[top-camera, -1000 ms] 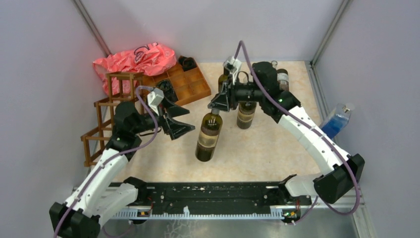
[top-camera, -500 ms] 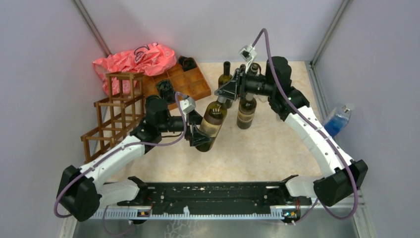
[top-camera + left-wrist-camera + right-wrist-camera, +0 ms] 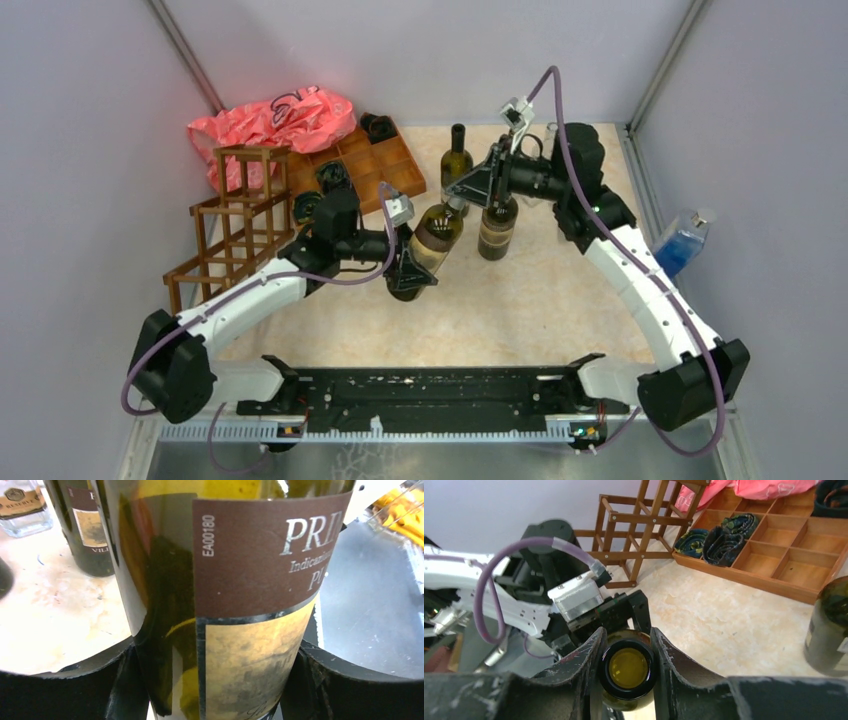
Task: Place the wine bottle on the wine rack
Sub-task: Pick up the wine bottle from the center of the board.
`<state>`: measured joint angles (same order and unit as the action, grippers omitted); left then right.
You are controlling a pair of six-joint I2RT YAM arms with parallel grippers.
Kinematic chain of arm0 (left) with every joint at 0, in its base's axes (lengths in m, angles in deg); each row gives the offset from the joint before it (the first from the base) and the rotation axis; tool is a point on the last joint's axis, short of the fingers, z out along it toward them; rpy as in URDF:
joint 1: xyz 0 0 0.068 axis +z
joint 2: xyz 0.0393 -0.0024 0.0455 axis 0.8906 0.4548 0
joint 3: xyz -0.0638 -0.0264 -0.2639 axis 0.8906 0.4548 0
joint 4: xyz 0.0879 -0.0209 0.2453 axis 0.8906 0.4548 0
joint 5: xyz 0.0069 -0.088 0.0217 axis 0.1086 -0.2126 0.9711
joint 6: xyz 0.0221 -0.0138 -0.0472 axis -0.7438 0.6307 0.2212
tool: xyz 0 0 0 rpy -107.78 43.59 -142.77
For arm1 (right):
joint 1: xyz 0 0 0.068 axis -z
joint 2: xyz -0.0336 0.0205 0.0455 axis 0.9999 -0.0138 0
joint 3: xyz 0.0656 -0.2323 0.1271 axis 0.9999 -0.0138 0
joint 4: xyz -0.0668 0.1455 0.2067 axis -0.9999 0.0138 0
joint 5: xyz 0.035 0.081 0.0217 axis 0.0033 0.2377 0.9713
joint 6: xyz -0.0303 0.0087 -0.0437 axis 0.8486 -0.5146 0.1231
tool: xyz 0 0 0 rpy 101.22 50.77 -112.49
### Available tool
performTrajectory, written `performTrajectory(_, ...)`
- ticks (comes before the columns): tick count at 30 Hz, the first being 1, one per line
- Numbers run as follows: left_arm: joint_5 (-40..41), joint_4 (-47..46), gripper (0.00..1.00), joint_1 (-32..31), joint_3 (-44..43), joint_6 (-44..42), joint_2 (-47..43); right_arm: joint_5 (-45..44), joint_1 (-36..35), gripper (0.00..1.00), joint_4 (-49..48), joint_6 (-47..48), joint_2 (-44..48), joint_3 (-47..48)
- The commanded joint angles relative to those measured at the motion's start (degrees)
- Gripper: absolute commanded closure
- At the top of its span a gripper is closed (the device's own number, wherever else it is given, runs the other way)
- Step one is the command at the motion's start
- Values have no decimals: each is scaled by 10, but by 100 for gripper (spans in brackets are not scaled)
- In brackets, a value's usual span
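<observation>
Green wine bottle (image 3: 432,238) | body in left gripper (image 3: 410,272) | neck in right gripper (image 3: 626,661)

EA00180, PRI, Indicazio on wine bottle (image 3: 250,570)

You're in a robot lab cell, not a home. Plain grey partition walls (image 3: 80,150) with metal corner posts (image 3: 185,55) box in your beige bench (image 3: 520,310). The left arm (image 3: 250,295) and right arm (image 3: 640,280) are bolted to a black rail (image 3: 430,395) at the near edge, with purple cables (image 3: 557,95) exposed.
</observation>
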<state>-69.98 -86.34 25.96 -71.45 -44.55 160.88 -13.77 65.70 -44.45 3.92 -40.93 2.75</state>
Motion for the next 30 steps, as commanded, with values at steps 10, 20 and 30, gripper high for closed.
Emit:
performTrajectory(10, 30, 392, 100, -1, -151, -361, -19, 102, 6, 2, 341, 440, 69, 63)
performTrajectory(20, 60, 533, 100, -5, -199, -486, 16, 123, 4, 4, 465, 503, 10, 117)
performTrajectory(30, 119, 614, 100, -36, -255, -538, 69, 22, -87, 16, 479, 472, -43, 90)
